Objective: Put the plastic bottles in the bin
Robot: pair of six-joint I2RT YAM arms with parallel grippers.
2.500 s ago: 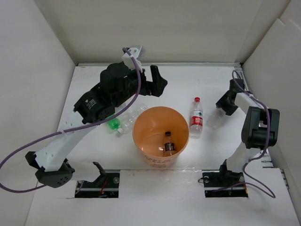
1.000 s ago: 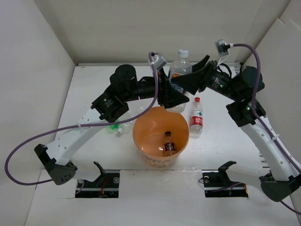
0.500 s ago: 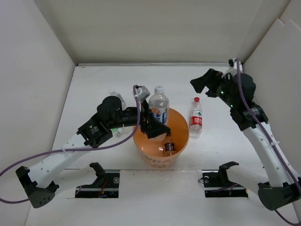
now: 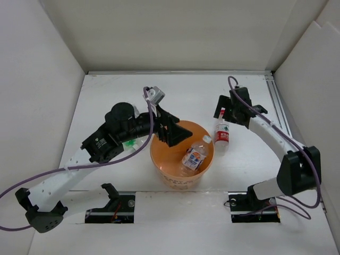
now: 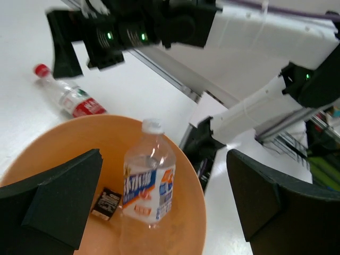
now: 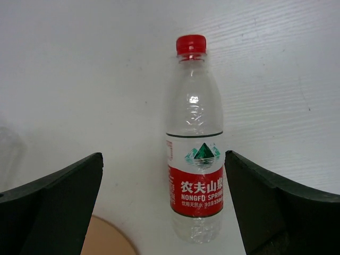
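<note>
The orange bin [image 4: 159, 159] stands at the table's middle front. Inside it a clear bottle with a blue and orange label [image 4: 194, 158] leans against the wall [image 5: 149, 180], beside a small dark-labelled bottle [image 5: 108, 203]. My left gripper [image 4: 171, 132] hangs open over the bin's left rim [image 5: 164, 207], holding nothing. A red-capped, red-labelled bottle [image 4: 221, 133] lies on the table right of the bin [image 6: 195, 159]. My right gripper [image 4: 225, 118] hovers open just above it [image 6: 162, 207], one finger on each side and neither touching. A green bottle [image 4: 129, 142] peeks out under my left arm.
White walls enclose the table on three sides. The bin's rim [image 6: 101, 239] lies close to the red-labelled bottle's base. My left arm covers the table left of the bin. Two mounting brackets [image 4: 119, 202] sit at the front edge.
My left gripper opened and the blue-labelled bottle dropped into the bin. My right arm swung down from high up to just above the red-capped bottle.
</note>
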